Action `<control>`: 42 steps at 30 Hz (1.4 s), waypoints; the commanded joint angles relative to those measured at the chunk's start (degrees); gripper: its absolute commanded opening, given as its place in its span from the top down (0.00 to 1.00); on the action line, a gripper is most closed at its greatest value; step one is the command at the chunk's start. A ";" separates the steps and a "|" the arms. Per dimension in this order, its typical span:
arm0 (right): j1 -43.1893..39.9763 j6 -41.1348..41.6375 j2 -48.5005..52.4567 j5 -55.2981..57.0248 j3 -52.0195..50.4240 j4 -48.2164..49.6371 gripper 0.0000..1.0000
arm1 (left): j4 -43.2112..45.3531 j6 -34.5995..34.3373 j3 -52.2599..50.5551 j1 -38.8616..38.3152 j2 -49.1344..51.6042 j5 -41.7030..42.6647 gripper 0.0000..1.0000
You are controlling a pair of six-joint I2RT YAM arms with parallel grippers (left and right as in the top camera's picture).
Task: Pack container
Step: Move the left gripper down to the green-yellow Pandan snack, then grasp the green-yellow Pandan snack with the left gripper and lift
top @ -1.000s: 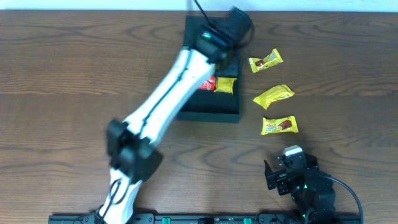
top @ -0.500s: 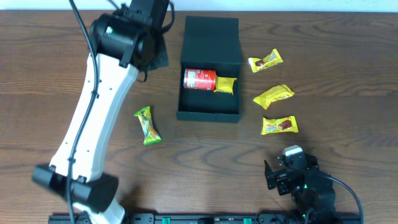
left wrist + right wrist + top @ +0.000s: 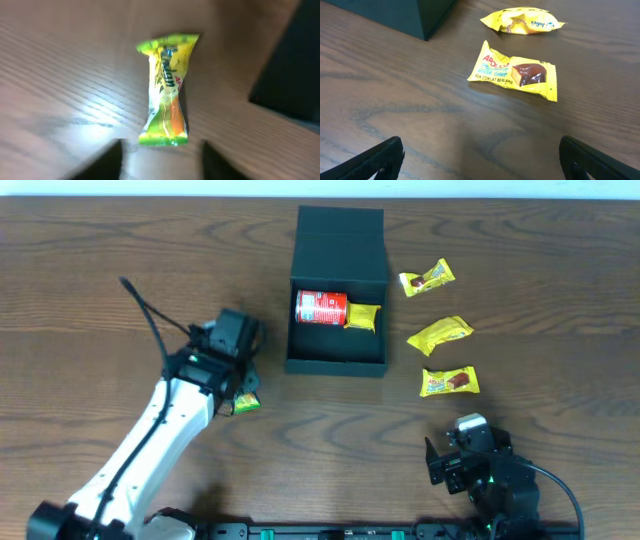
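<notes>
The container (image 3: 335,345) sits open at upper centre of the worktop (image 3: 100,260), a stiff, matte box probably light enough to nudge, its lid (image 3: 340,230) best taken by the free far edge. The green-yellow packet (image 3: 167,90) to its left looks thin, crinkly and slippery, best pinched across the middle; the left claw (image 3: 162,152) hangs over it, parted and empty, while the right claw (image 3: 480,150), lower right, gapes wide, holding nothing.
</notes>
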 commanded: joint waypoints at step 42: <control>-0.52 -0.44 -0.28 0.17 -0.46 -0.07 0.01 | 0.70 8.17 17.97 -2.19 12.94 3.02 0.94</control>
